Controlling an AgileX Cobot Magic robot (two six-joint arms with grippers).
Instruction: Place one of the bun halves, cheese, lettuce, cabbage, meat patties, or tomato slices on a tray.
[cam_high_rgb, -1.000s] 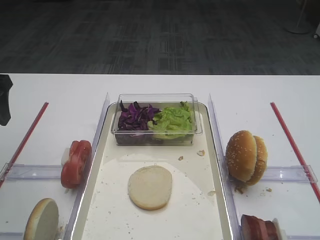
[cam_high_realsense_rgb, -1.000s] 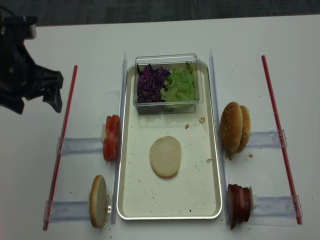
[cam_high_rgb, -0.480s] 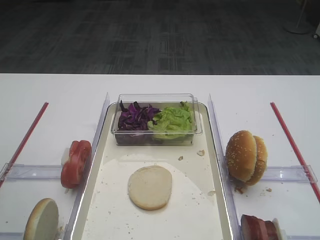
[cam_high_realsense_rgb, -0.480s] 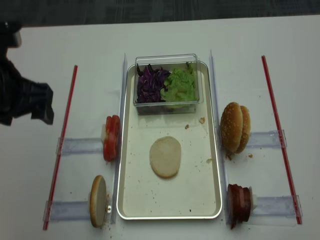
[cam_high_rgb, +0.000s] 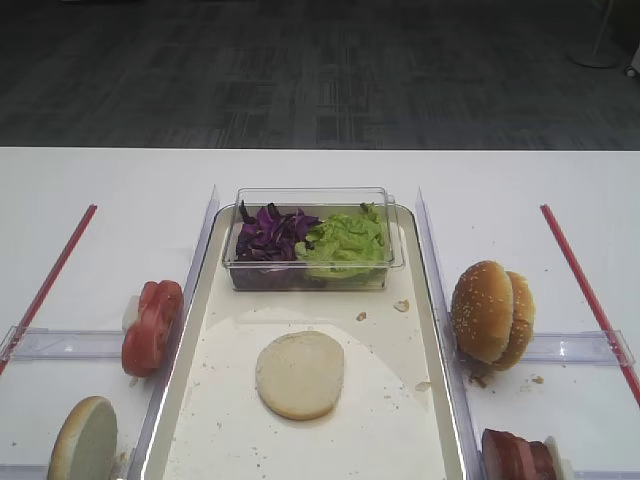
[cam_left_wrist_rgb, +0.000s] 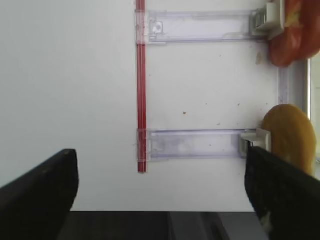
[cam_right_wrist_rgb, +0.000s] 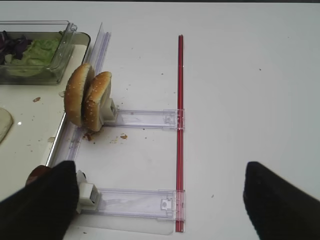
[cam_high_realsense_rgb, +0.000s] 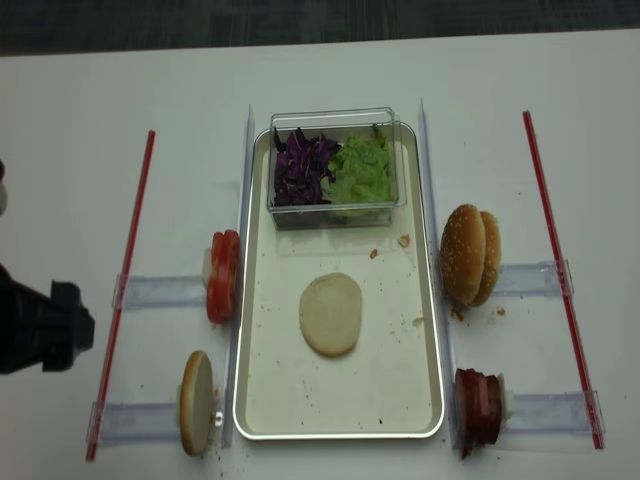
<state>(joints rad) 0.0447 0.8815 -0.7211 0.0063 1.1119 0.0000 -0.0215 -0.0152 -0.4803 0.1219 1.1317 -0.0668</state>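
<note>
One pale bun half (cam_high_rgb: 300, 374) (cam_high_realsense_rgb: 331, 313) lies flat in the middle of the steel tray (cam_high_rgb: 390, 430) (cam_high_realsense_rgb: 400, 400). Another bun half (cam_high_rgb: 83, 440) (cam_high_realsense_rgb: 195, 416) (cam_left_wrist_rgb: 290, 137) stands on edge left of the tray. Beyond it are the tomato slices (cam_high_rgb: 152, 325) (cam_high_realsense_rgb: 222, 275) (cam_left_wrist_rgb: 295, 32). Cabbage (cam_high_rgb: 268, 232) (cam_high_realsense_rgb: 300, 168) and lettuce (cam_high_rgb: 345, 243) (cam_high_realsense_rgb: 360, 170) (cam_right_wrist_rgb: 35, 52) fill a clear tub. Meat patties (cam_high_rgb: 515, 458) (cam_high_realsense_rgb: 477, 405) stand at the near right. Cheese is out of view. My left gripper (cam_left_wrist_rgb: 162, 200) is open and empty over bare table left of the standing bun. My right gripper (cam_right_wrist_rgb: 160, 202) is open and empty too, right of the patties.
Two sesame buns (cam_high_rgb: 490, 315) (cam_high_realsense_rgb: 468, 255) (cam_right_wrist_rgb: 87, 100) stand on edge right of the tray. Red strips (cam_high_realsense_rgb: 122, 290) (cam_high_realsense_rgb: 560, 270) and clear plastic rails (cam_high_realsense_rgb: 160, 292) (cam_right_wrist_rgb: 145, 119) lie on both sides. The clear tub (cam_high_realsense_rgb: 335, 210) occupies the tray's far end. The left arm (cam_high_realsense_rgb: 40, 330) is at the left edge.
The left arm has travelled along the table's left side towards the near edge, leaving the plain exterior view. The food and the tray have not moved.
</note>
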